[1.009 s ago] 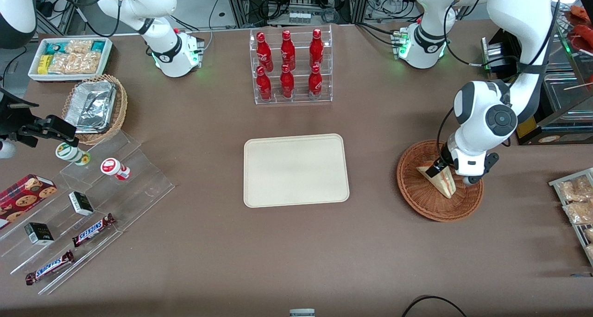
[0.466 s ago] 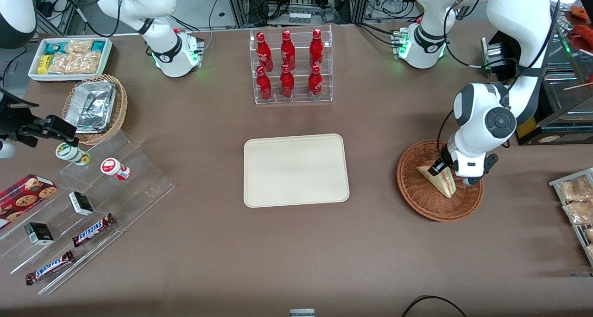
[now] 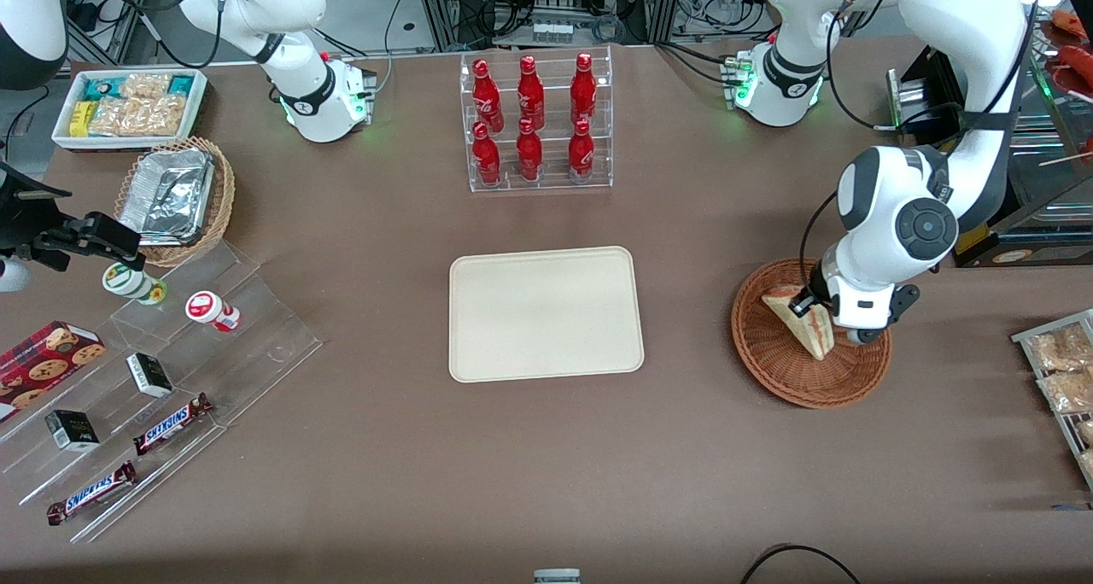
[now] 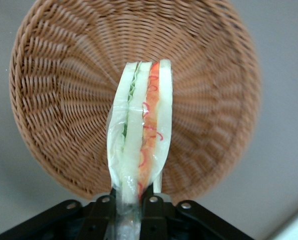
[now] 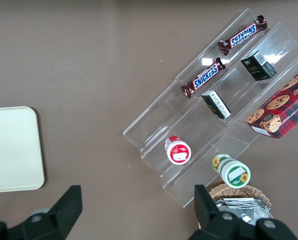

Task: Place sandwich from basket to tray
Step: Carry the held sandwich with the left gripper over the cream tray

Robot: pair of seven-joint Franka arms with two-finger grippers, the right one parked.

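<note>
above the round woven wicker basket (image 4: 49, 100), the end effector (image 4: 130, 202) clamps the film-wrapped triangular sandwich (image 4: 141, 135).

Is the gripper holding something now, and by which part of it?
The gripper holds the sandwich by one end of the wedge, above the basket.

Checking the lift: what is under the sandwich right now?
The basket lies below the sandwich, which the gripper holds by one end. The weave in view holds nothing else. The patch straight under the sandwich is covered.
</note>
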